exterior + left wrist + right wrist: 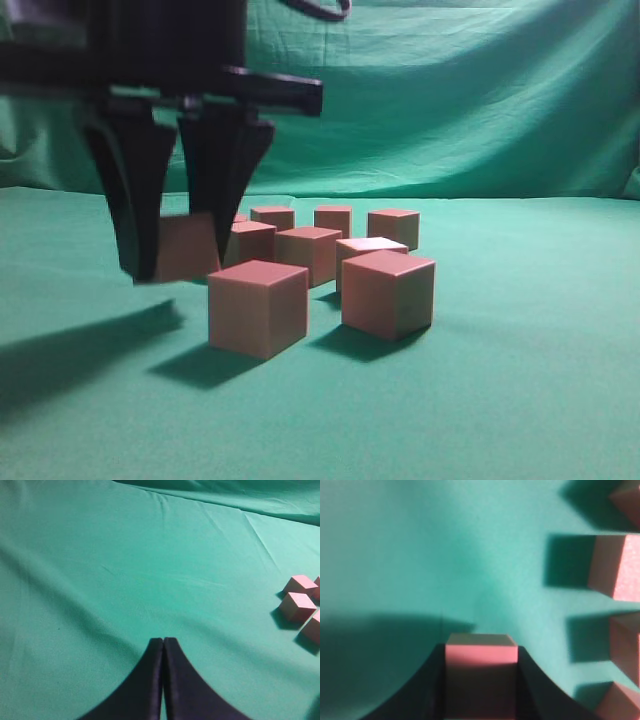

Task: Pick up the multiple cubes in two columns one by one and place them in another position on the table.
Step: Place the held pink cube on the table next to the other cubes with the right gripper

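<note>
Several reddish-pink cubes [258, 308] stand in a loose group on the teal table [520, 380]. My right gripper [180, 256] is at the left of that group and is shut on one cube [188, 248]. The right wrist view shows this held cube [481, 652] squeezed between both black fingers [427, 690], with other cubes [615, 567] lined up along the right edge. Whether the held cube touches the cloth I cannot tell. My left gripper [163, 641] is shut on nothing over bare cloth, and three cubes [297, 606] lie far to its right.
A draped green backdrop [450, 100] rises behind the table. Open cloth stretches on the left [70, 400] and on the right [560, 300] of the cube group. The arm casts a dark shadow [80, 350] at the lower left.
</note>
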